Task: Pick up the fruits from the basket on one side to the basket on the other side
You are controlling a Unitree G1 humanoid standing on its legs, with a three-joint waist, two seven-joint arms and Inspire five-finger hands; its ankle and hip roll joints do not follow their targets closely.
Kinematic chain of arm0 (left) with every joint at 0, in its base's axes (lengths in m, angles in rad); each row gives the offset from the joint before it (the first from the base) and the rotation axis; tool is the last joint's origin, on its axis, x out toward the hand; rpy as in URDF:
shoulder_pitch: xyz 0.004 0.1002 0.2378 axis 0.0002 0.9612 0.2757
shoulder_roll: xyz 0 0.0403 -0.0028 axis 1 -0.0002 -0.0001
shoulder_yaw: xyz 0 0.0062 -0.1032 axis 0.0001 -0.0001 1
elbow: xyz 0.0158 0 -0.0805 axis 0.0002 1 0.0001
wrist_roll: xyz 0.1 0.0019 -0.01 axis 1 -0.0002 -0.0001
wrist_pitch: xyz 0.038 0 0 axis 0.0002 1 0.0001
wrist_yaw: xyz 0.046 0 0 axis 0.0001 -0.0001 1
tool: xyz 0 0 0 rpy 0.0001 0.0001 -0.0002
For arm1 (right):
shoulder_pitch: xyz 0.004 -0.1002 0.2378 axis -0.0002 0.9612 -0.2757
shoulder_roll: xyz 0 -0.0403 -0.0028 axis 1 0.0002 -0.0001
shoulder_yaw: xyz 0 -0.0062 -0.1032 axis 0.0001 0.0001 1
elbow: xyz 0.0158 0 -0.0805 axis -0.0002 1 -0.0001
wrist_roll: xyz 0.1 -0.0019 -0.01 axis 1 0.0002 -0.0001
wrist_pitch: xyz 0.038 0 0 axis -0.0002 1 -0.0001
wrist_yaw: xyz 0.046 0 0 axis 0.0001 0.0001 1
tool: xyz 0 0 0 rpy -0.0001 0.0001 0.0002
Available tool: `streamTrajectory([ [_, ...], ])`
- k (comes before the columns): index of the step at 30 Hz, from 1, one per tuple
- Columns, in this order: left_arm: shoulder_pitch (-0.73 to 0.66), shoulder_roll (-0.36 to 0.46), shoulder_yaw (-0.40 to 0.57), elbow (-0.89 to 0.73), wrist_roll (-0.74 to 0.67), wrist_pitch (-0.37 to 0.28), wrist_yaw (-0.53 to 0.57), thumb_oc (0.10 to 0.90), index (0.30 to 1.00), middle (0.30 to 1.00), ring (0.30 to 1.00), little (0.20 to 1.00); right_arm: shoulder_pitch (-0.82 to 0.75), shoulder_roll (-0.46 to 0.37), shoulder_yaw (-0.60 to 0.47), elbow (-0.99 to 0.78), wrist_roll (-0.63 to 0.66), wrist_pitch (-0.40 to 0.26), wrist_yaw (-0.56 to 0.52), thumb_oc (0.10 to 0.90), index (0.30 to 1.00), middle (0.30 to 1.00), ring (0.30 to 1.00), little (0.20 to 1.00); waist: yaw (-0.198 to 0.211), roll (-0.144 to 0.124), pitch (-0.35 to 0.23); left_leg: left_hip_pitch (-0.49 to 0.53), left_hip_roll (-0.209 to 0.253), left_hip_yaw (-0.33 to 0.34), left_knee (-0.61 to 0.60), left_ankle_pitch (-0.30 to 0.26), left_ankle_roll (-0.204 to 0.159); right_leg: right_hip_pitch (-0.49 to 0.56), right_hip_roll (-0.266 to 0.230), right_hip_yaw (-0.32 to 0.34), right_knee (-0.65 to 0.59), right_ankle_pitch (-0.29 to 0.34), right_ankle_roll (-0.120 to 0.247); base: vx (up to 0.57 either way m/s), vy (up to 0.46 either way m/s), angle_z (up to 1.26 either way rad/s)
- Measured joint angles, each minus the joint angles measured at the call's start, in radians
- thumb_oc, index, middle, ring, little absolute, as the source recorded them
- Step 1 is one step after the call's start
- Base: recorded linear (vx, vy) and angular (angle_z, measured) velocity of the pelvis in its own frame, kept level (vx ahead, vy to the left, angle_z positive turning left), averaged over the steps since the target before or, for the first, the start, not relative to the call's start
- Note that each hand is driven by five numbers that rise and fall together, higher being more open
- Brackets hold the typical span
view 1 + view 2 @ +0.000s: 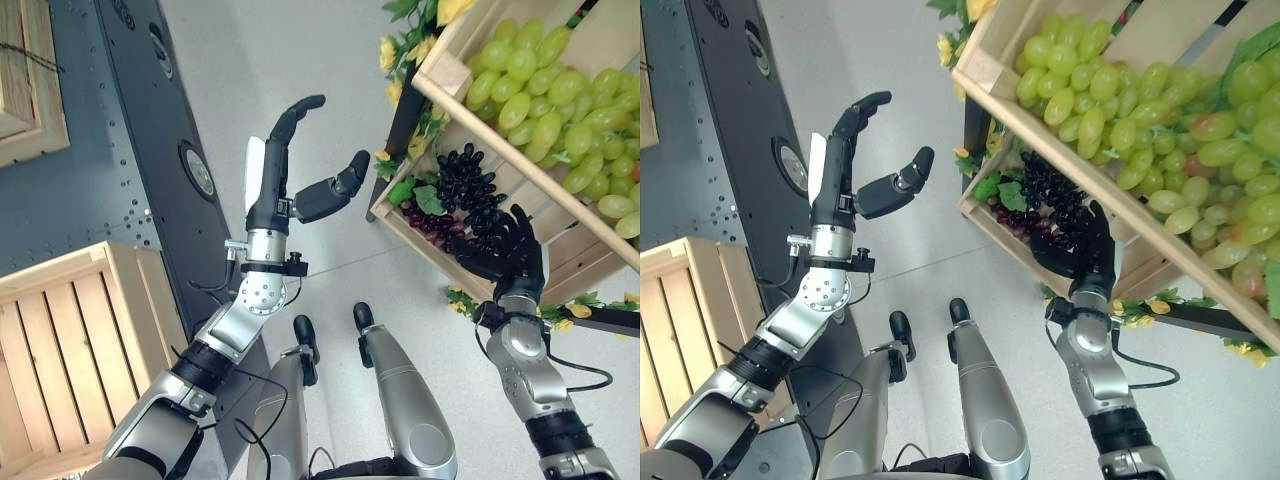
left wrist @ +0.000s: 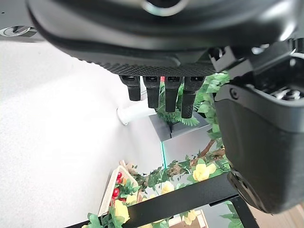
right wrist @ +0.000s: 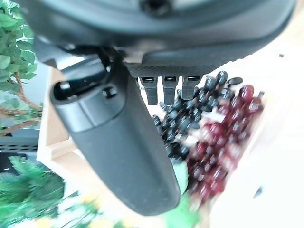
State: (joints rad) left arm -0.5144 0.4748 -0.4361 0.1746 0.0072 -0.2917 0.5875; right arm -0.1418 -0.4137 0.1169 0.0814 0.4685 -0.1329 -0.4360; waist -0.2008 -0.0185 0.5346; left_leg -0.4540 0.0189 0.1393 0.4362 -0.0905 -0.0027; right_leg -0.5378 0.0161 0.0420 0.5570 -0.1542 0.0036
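1. Nearest cam: empty wooden crate (image 1: 70, 350) at lower left of head views, slatted, nothing visible inside.
2. L hand (image 1: 290, 175) raised in open air over the floor, between the empty crate and the fruit stand. Fingers straight-ish, thumb out to the side, wide spread, holds nothing. L wrist view agrees: fingers (image 2: 164, 95) extended, only floor and foliage past them.
3. R hand (image 1: 505, 250) reaching into lower tilted crate (image 1: 400, 225) on the right, palm over the dark grapes (image 1: 470, 190). Fingers spread over the bunch, at or v. close to it; R wrist view shows fingers (image 3: 168, 88) straight above the dark berries, thumb out and not curled round anything. No grasp visible, reads as wide.
4. Dark grapes lie in lower crate w/ red grapes (image 1: 425, 225) along the lower edge and green leaves (image 1: 400, 190) at the crate's near-left end.
5. Upper crate (image 1: 470, 110) holds green grapes (image 1: 560, 110), piled full.
6. Yellow flowers + green leaves (image 1: 410, 55) trim the stand edges.
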Motion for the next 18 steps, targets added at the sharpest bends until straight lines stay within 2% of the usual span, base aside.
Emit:
streamTrajectory([
  [3,0.034,-0.008,0.020,0.002,-0.003,-0.001,-0.007,0.800,0.900,0.900,0.900,0.900,0.019,-0.004,0.009,-0.011,0.001,-0.004,0.094,0.800,0.900,0.900,0.900,0.900,0.001,0.001,0.000,0.077,-0.003,0.000,-0.056,0.007,0.006,0.078,-0.006,-0.005,-0.049,0.005,0.004,0.00,0.047,0.03],
  [6,0.112,-0.024,0.059,0.002,-0.029,-0.002,-0.054,0.800,0.900,0.900,0.900,0.900,0.067,-0.011,0.018,-0.016,0.003,-0.004,0.226,0.800,0.900,0.900,0.900,0.900,0.009,0.002,0.000,0.206,-0.009,-0.012,-0.155,0.033,0.010,0.212,-0.016,-0.035,-0.136,0.014,0.006,0.03,0.014,0.18],
  [10,0.176,-0.022,0.098,0.003,-0.084,-0.003,-0.120,0.800,0.900,0.900,0.900,0.900,0.100,-0.011,0.017,-0.037,0.057,-0.004,0.349,0.800,0.900,0.900,0.900,0.900,0.031,0.005,-0.002,0.316,-0.018,-0.051,-0.290,0.089,0.008,0.325,-0.016,-0.059,-0.252,0.042,0.010,0.09,0.031,0.26],
  [12,0.190,-0.022,0.110,0.004,-0.123,-0.003,-0.148,0.800,0.900,0.900,0.900,0.900,0.099,-0.011,0.017,-0.036,0.088,-0.003,0.389,0.800,0.900,0.900,0.900,0.900,0.054,0.007,-0.003,0.346,-0.017,-0.058,-0.336,0.108,0.009,0.356,-0.016,-0.070,-0.293,0.055,0.012,0.07,0.045,0.17],
  [18,0.259,-0.023,0.142,0.004,-0.140,0.000,-0.198,0.800,0.900,0.900,0.900,0.900,0.102,-0.005,0.021,-0.034,0.100,0.034,0.492,0.800,0.900,0.900,0.900,0.900,0.083,0.010,-0.014,0.450,-0.017,-0.089,-0.419,0.126,0.012,0.488,-0.018,-0.095,-0.402,0.069,0.019,0.09,0.043,0.19],
])
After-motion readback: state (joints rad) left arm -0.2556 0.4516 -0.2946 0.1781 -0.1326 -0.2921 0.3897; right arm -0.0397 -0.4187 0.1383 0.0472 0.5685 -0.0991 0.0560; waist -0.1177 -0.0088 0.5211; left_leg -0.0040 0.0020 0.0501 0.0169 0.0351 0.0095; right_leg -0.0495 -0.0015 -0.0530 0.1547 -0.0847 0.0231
